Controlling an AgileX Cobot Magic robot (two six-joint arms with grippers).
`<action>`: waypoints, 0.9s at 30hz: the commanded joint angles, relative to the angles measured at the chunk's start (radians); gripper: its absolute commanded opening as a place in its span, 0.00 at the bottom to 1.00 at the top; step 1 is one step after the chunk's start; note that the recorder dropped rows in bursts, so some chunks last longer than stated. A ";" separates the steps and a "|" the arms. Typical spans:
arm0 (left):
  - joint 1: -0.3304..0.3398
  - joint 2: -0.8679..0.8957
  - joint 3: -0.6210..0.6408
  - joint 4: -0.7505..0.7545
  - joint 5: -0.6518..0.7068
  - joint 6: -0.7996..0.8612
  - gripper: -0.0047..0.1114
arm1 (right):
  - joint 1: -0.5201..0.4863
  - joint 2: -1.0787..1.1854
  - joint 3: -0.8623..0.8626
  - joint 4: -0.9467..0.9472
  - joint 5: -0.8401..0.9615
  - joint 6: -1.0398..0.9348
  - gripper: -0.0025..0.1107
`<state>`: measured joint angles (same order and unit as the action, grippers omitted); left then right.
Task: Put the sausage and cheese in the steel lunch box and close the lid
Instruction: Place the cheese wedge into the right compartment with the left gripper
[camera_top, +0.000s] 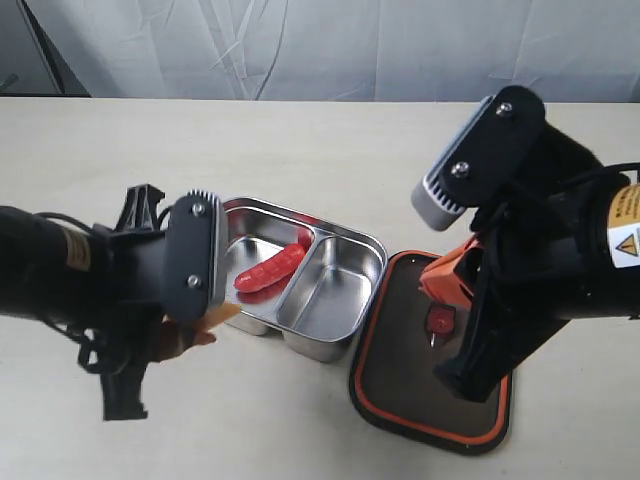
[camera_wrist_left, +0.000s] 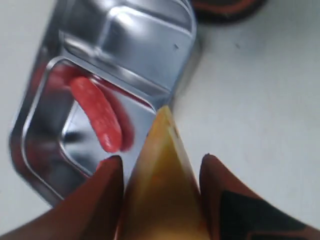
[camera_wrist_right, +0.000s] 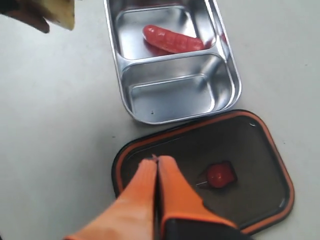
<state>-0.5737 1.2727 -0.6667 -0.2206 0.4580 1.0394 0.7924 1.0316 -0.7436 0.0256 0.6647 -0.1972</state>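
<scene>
Exterior view: the box sits mid-frame on the table, with the sausage lying in its left compartment. The lid lies seal-up at lower right, just beside the box. At lower left, the left gripper is clamped on the cheese.

Left wrist view: the cheese sits between both fingers, its tip pointing at the box's rim.

Right wrist view: the right gripper, fingers pressed together, is over the lid's edge. The sausage lies in the box's farther compartment.
</scene>
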 joint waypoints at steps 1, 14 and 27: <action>-0.007 0.046 -0.044 -0.168 -0.127 -0.019 0.04 | 0.000 -0.091 -0.003 -0.238 -0.010 0.281 0.03; -0.007 0.365 -0.257 -0.441 -0.152 -0.010 0.04 | 0.000 -0.286 -0.003 -0.393 0.181 0.583 0.03; -0.007 0.538 -0.362 -0.600 -0.122 -0.015 0.09 | 0.000 -0.293 -0.003 -0.374 0.222 0.619 0.03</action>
<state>-0.5737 1.8104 -1.0192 -0.7986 0.3425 1.0301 0.7924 0.7449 -0.7436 -0.3461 0.8817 0.4153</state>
